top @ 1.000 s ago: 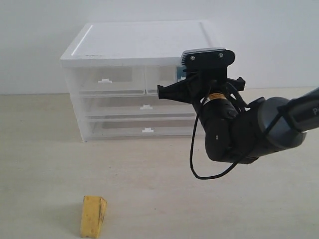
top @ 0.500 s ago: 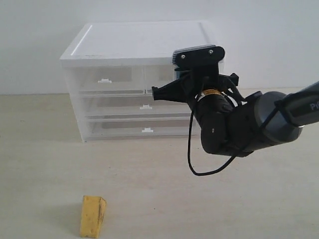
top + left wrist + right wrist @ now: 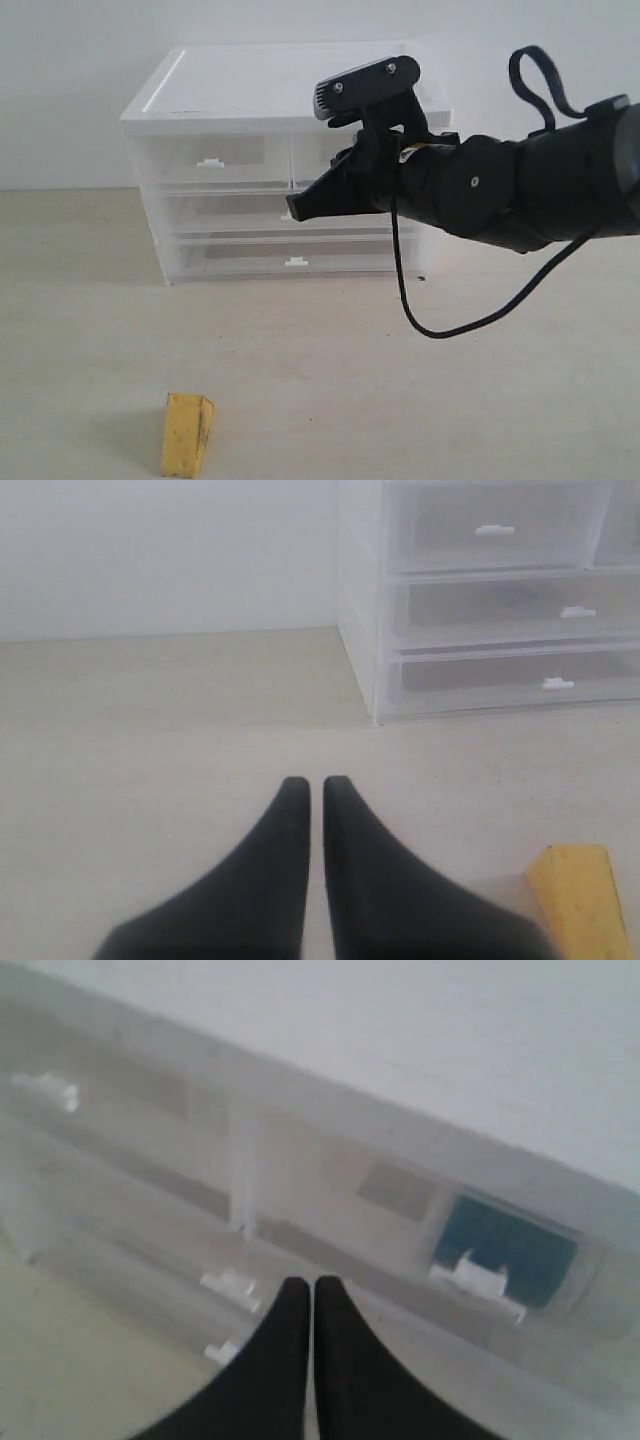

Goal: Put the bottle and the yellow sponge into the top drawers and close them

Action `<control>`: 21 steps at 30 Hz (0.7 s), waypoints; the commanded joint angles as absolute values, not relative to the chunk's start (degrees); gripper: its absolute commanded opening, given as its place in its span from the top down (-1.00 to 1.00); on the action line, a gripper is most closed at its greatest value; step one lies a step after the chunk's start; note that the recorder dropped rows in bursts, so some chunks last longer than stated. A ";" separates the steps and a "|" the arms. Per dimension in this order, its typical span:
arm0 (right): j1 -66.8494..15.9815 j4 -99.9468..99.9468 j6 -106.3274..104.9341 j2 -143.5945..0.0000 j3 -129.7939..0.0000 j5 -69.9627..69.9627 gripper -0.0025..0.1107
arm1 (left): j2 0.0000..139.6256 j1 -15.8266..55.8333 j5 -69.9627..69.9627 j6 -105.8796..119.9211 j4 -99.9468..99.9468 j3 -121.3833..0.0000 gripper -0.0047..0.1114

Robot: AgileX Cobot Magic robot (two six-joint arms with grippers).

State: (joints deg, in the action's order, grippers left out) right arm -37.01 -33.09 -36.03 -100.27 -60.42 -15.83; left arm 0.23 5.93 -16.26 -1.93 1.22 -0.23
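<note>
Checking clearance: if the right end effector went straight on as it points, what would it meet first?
Likely the cabinet front, near the middle drawer's handle, ahead of the right end effector; depth is blurred.

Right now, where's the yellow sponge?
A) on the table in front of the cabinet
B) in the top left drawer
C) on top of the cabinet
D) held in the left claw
A: the yellow sponge lies on the table, out in front of the drawer cabinet and apart from it. The left claw is shut, with nothing in it.
</note>
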 commanded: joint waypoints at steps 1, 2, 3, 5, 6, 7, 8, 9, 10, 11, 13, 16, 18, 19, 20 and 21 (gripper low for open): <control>-35.77 -32.88 -42.86 -97.07 -60.63 -2.89 0.96 | 0.00 5.76 -16.21 -1.71 0.67 0.00 0.84; -35.06 -32.88 -43.64 -96.51 -60.63 0.42 0.96 | 0.00 5.76 -16.21 -1.71 0.67 0.00 0.84; -34.12 -32.47 -43.89 -95.95 -60.63 3.91 0.96 | 0.00 5.76 -16.21 -1.71 0.67 0.00 0.84; -32.06 -32.24 -44.18 -95.04 -60.63 10.13 0.96 | 0.00 5.76 -16.21 -1.71 0.67 0.00 0.84; -30.60 -32.24 -44.30 -94.44 -60.63 13.66 0.96 | 0.00 5.76 -16.21 -1.71 0.67 0.00 0.84; -29.14 -31.87 -44.31 -93.85 -60.63 16.95 0.96 | 0.00 5.76 -16.21 -1.71 0.67 0.00 0.84; -27.92 -31.42 -44.31 -93.37 -60.63 20.27 0.96 | 0.00 5.76 -16.21 -1.71 0.67 0.00 0.84; -26.37 -30.66 -44.31 -92.76 -60.63 23.58 0.96 | 0.00 5.76 -16.21 -1.71 0.67 0.00 0.84; -24.88 -30.06 -44.31 -92.16 -60.63 26.11 0.96 | 0.00 5.76 -16.21 -1.71 0.67 0.00 0.84; -23.45 -29.07 -44.31 -91.64 -60.63 29.08 0.96 | 0.00 5.76 -16.21 -1.71 0.67 0.00 0.84; -20.83 -26.37 -44.20 -90.69 -60.63 34.34 0.96 | 0.00 5.76 -16.21 -1.71 0.67 0.00 0.84; -16.87 -19.11 -40.05 -89.68 -60.63 41.36 0.96 | 0.00 5.76 -16.21 -1.71 0.67 0.00 0.84; -14.82 -14.63 -35.99 -89.65 -60.76 44.69 0.96 | 0.00 5.76 -16.10 -1.71 0.67 0.00 0.84; -12.75 -9.95 -30.92 -89.65 -60.76 47.47 0.96 | 0.00 5.76 -16.10 -1.71 0.67 0.00 0.84; -10.59 -6.11 -26.19 -89.27 -60.76 49.08 0.96 | 0.00 5.76 -16.10 -1.71 0.67 0.00 0.84; -9.22 -4.77 -24.02 -89.11 -60.76 49.50 0.96 | 0.00 5.76 -16.10 -1.71 0.67 0.00 0.84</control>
